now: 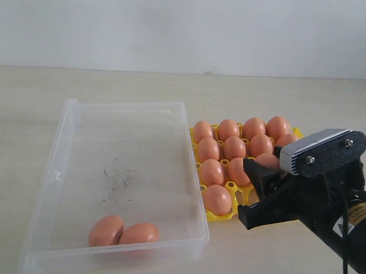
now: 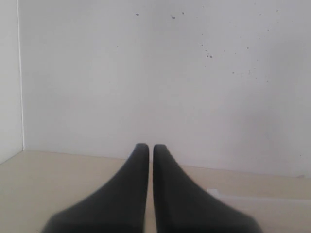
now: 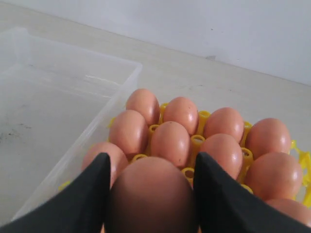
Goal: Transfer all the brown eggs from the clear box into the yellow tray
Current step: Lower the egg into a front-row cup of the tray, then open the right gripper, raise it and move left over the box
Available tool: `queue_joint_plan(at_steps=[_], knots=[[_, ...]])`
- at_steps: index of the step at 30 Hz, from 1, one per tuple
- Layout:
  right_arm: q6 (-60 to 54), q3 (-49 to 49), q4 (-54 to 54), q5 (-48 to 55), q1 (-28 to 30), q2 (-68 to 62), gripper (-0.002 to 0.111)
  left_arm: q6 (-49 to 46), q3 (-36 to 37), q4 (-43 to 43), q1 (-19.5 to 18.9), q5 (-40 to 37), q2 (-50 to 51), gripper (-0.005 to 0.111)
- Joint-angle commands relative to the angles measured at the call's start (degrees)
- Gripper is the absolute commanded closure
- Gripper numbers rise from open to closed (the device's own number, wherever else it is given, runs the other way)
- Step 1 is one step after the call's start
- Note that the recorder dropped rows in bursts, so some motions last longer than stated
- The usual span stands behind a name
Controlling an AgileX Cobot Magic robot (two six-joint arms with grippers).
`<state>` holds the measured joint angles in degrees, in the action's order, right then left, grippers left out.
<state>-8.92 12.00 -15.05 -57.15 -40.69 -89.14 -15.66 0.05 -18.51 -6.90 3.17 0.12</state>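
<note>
**Item 1, clear box** [image 1: 126, 104]: lay on the left of the counter [image 1: 25, 104], its right wall just beside the tray. Dark smudges marked the floor. Contents: two brown eggs [image 1: 106, 230], side by side and touching, midway along the near wall.

**Item 2, yellow tray** [image 1: 223, 216]: sat on the counter to the right of the box. Most cups that showed were filled with eggs of the same kind, the back rows full. The near row had one egg in its left cup [image 1: 217, 199] and an open cup beside it (the cups further right were hidden behind the arm).

**Item 3, right hand** [image 3: 151, 160]: was poised over the near right part of the tray, black fingers [image 3: 95, 194] clamped on either side of the held egg [image 3: 151, 201]. The wrist view showed this egg close above the seated ones. Whether it touched a cup could not be told.

**Item 4, left hand** [image 2: 151, 148]: showed only in its own wrist view, aimed at a pale wall [image 2: 146, 73]. Its two fingers were together, only a thin slit between them, and they carried nothing.
</note>
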Motion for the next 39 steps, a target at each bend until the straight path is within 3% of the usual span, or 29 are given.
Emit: queue_joint_plan(at_steps=[1, 7, 24, 31, 34, 39], knots=[[2.4, -0.1, 2.2, -6.7, 0.2, -5.6, 0.109, -0.3, -0.1, 0.2, 0.1, -0.2, -0.1, 0.103], [4.9, 1.3, 2.5, -9.7, 0.2, -11.3, 0.109, -0.3, -0.1, 0.2, 0.1, -0.2, -0.1, 0.103], [7.3, 6.6, 3.1, -1.9, 0.2, -14.9, 0.109, -0.3, -0.1, 0.2, 0.1, -0.2, -0.1, 0.103], [7.5, 6.6, -1.4, -1.7, 0.2, -14.9, 0.108, -0.3, -0.1, 0.2, 0.1, -0.2, -0.1, 0.103], [7.5, 6.6, -1.2, -1.7, 0.2, -14.9, 0.103, -0.3, -0.1, 0.2, 0.1, -0.2, -0.1, 0.103], [7.5, 6.6, -1.1, -1.5, 0.2, -14.9, 0.080, -0.3, -0.1, 0.2, 0.1, -0.2, -0.1, 0.103]])
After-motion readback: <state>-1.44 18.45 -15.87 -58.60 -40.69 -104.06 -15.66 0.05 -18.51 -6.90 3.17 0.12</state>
